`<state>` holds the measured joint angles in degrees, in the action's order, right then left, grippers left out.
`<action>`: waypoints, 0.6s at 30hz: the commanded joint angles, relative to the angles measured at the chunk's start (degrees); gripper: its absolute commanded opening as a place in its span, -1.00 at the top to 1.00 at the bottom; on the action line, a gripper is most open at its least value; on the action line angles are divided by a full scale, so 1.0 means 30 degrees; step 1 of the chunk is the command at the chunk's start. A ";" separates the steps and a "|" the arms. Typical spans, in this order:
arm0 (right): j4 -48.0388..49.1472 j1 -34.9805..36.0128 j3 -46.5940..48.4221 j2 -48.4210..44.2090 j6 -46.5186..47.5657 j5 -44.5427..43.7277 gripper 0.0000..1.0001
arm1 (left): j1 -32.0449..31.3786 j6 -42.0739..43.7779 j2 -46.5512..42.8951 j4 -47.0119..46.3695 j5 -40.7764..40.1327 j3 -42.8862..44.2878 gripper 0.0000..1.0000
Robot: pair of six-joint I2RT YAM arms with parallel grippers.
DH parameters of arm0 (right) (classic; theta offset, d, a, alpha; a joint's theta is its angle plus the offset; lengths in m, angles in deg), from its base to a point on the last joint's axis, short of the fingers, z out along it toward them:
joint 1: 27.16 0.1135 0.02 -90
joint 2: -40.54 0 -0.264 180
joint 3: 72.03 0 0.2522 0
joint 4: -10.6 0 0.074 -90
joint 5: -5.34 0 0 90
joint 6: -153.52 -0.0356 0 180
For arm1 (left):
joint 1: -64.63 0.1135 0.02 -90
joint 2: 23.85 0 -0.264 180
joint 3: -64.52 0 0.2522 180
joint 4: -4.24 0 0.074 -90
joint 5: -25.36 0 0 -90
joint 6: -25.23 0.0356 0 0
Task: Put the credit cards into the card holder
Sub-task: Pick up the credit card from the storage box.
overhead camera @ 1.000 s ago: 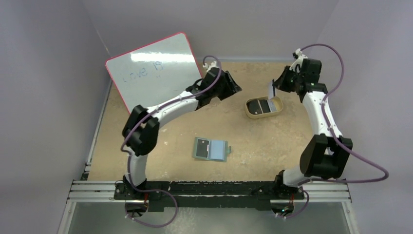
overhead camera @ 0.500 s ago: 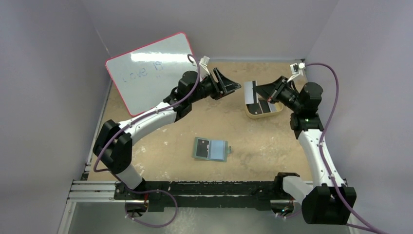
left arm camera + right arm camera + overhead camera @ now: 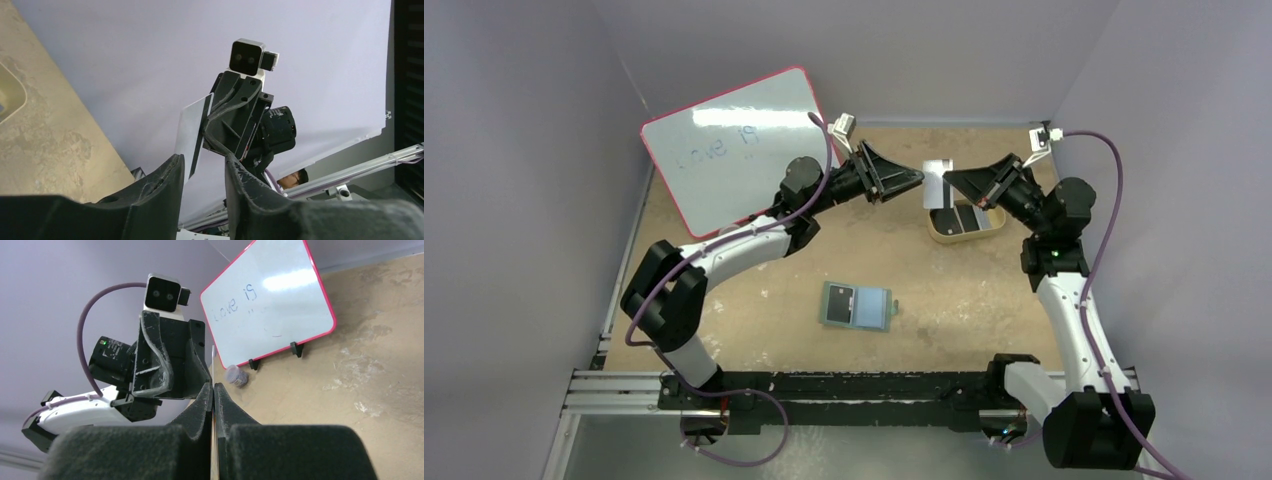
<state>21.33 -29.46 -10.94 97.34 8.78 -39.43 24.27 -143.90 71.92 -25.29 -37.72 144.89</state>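
**Silver card pinched in mid-air between two facing grippers**

The right gripper (image 3: 950, 177) is clenching a silver card (image 3: 936, 172) in the air over the far side of the counter (image 3: 944, 300), just above the left end of the tan tray (image 3: 936, 236). In the right wrist view its fingers are pressing together on the card, which is showing there edge-on as a thin pale line.

The left gripper (image 3: 914, 180) is facing it from the opposite side, its tips just beside the card's left edge. In the left wrist view its jaws are standing apart, released. The card's lower corner is reaching into the gap close to one finger. Whether it is touching that finger cannot be told.

Two dark cards (image 3: 964, 217) are lying side by side inside the tan tray. The card holder (image 3: 857, 306) is lying open and flat near the middle of the counter, well apart from both grippers. Its grey-green half is on the left and its light blue half on the right.

A red-rimmed whiteboard (image 3: 734, 140) with handwriting is leaning at the far left, behind the left arm. In the right wrist view a small clear jar (image 3: 235, 375) is sitting at its foot.
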 commanded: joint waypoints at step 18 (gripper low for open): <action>0.1073 0.0280 -0.0041 -0.0907 -0.0625 -0.0326 1.00 | -0.0016 0.3003 -0.0352 0.3131 -0.0928 0.0348 0.04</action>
<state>22.90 -29.00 -12.71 96.62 6.16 -39.21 24.25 -140.08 72.99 -20.85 -38.69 144.65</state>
